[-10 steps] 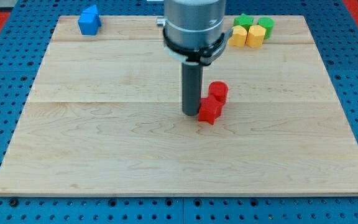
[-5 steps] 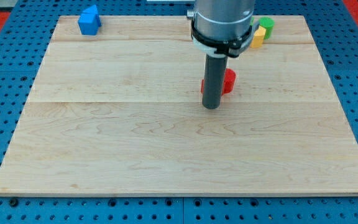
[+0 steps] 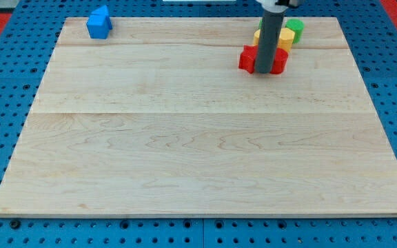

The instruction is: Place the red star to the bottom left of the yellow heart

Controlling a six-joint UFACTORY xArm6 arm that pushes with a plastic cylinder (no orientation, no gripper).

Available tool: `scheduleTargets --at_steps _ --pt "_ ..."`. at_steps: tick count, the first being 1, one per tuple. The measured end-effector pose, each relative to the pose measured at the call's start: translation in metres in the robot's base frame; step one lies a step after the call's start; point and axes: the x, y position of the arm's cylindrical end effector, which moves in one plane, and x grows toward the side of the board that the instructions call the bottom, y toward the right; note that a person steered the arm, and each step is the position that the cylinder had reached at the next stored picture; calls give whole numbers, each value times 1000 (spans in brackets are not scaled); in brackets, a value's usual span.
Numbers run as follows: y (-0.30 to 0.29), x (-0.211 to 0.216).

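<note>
My tip (image 3: 267, 73) stands near the view's top right, between two red blocks. One red block (image 3: 247, 58) touches the rod on its left and the other (image 3: 280, 60) on its right. The rod covers part of each, but I can tell that the left one is the star. Just above them, a yellow block (image 3: 285, 38) shows to the right of the rod. A sliver of a second yellow block (image 3: 257, 36) shows to its left; I cannot make out the heart shape. A green block (image 3: 295, 27) sits at the top of the cluster.
A blue block (image 3: 99, 22) sits at the view's top left corner of the wooden board (image 3: 185, 151). The blue pegboard surrounds the board on all sides.
The rod has moved up and to the right, from the board's middle to the yellow and green cluster. Both red blocks have travelled with it and now sit just below the yellow blocks.
</note>
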Motion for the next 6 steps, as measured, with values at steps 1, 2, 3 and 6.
scheduleTargets --at_steps 1,2,3,6 --pt "5 -16" --pt "5 -9" --pt "3 1" --pt "-126 -38"
